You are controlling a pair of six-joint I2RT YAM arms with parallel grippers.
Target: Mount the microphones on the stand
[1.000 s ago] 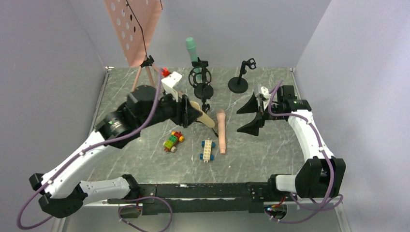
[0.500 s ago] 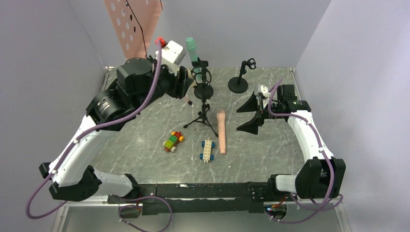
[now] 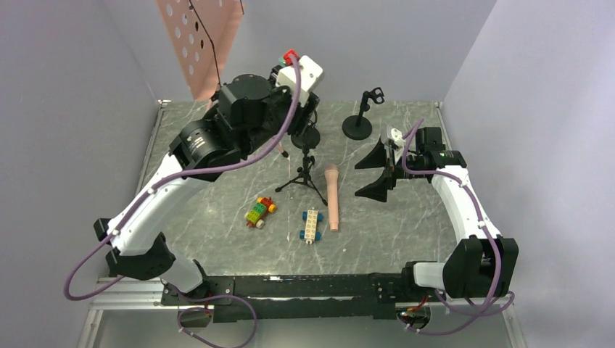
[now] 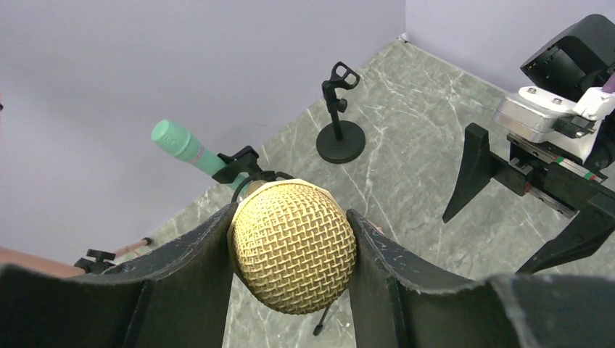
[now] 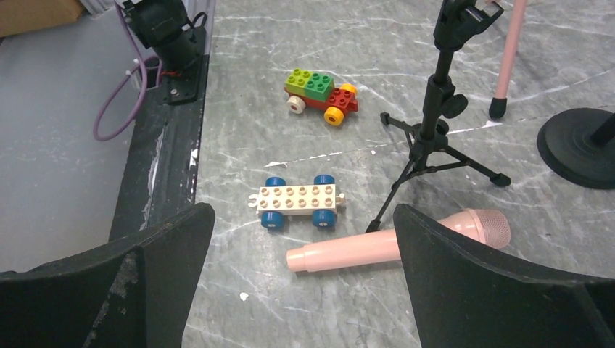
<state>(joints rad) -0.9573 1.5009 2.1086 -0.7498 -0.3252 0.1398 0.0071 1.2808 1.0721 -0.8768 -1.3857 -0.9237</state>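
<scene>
Top view: my left arm (image 3: 217, 138) is up high at the rear centre of the table (image 3: 217, 239), and its wrist covers the rear stand area, so the grip can't be read here. The round-base stand (image 3: 359, 125) has an empty clip and sits to the right of that wrist. The tripod stand (image 3: 308, 170) is nearer the arm bases, just below the wrist. The pink mic (image 3: 332, 196) lies flat beside the tripod, long axis near-to-far, head toward the far wall. My right gripper (image 3: 371, 174) is just to its right, so it is the nearer arm for that mic. Left wrist view: my left gripper (image 4: 294, 246) pinches the tan-yellow mic (image 4: 294, 254) at the mesh head. The mic's long axis runs approx. along my line of sight, and the handle is hidden behind the head. The green mic (image 4: 190, 151) is already clipped in, ahead-left. The free round-base clip lies ahead-right, prob. the next target. Right wrist view: my right fingers are spread wide with nothing held. The pink mic lies across the gap below them, head to the right, with two toy cars (image 5: 297, 201) beyond it.
</scene>
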